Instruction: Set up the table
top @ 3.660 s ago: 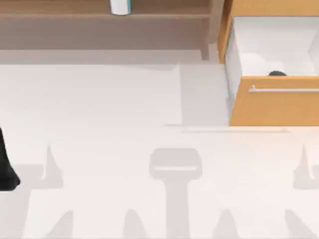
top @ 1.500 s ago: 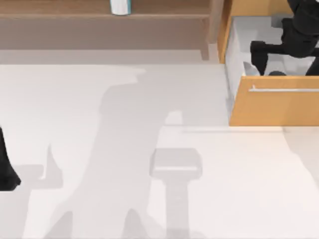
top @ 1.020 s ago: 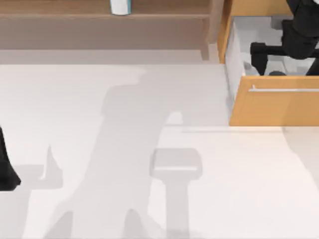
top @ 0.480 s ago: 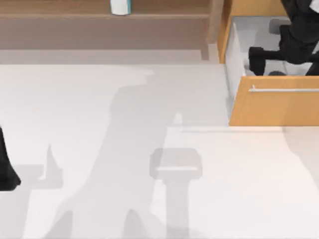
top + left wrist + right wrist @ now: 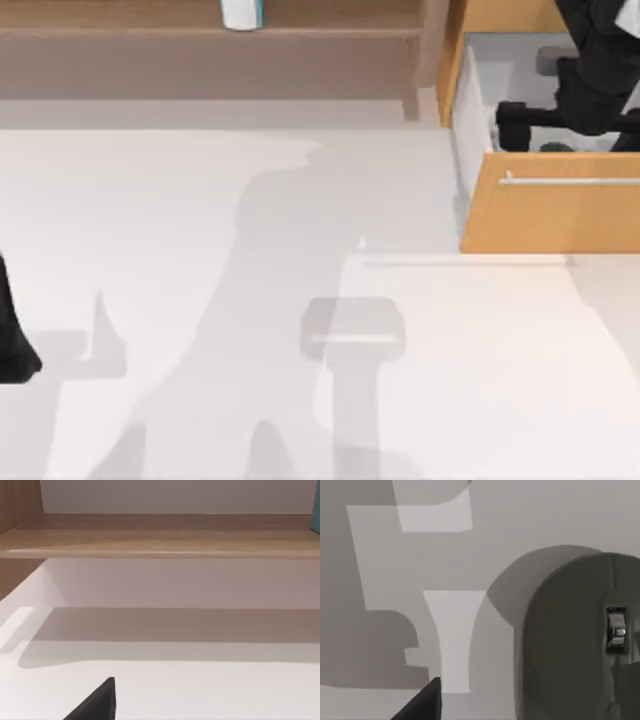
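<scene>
Drawer (image 5: 548, 215) of orange wood stood pulled open at the two o'clock corner of the white desk (image 5: 200, 220), and the right gripper (image 5: 515, 112) reached down inside it. A dark computer mouse (image 5: 580, 640) with a silvery wheel lay on the drawer floor close under that wrist. I could not tell how wide its jaws stood, nor whether they held anything. The left arm (image 5: 12, 335) sat parked at nine o'clock. Risk, as I judged it: the arm might knock the drawer front while lifting out, or the smooth mouse might slip. No writing was legible anywhere, even on the white-and-teal container (image 5: 241, 13) on the shelf (image 5: 120, 20).
</scene>
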{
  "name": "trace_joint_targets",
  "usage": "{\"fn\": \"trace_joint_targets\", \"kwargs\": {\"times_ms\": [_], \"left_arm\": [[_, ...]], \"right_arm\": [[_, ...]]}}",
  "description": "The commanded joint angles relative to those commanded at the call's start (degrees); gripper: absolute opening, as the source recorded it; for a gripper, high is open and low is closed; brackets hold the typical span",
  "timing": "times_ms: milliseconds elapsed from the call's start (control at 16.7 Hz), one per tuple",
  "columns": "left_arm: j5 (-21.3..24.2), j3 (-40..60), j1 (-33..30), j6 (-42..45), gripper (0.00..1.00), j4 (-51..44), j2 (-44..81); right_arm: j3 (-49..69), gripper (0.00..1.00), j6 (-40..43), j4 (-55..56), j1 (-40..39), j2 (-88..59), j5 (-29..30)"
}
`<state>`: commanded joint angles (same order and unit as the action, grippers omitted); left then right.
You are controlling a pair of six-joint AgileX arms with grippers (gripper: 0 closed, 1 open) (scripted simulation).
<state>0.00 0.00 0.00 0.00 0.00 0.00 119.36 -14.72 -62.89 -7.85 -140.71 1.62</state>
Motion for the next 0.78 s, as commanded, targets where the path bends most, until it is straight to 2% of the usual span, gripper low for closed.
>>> {"fn": "trace_joint_targets", "kwargs": {"times_ms": [660,780], "left_arm": [[0.0,0.0,0.0,0.0,1.0,0.0,0.0],[0.0,0.0,0.0,0.0,1.0,0.0,0.0]], "right_arm": [[0.0,0.02,0.0,0.0,0.0,0.0,0.0],[0.0,0.0,0.0,0.0,0.0,0.0,0.0]]}}
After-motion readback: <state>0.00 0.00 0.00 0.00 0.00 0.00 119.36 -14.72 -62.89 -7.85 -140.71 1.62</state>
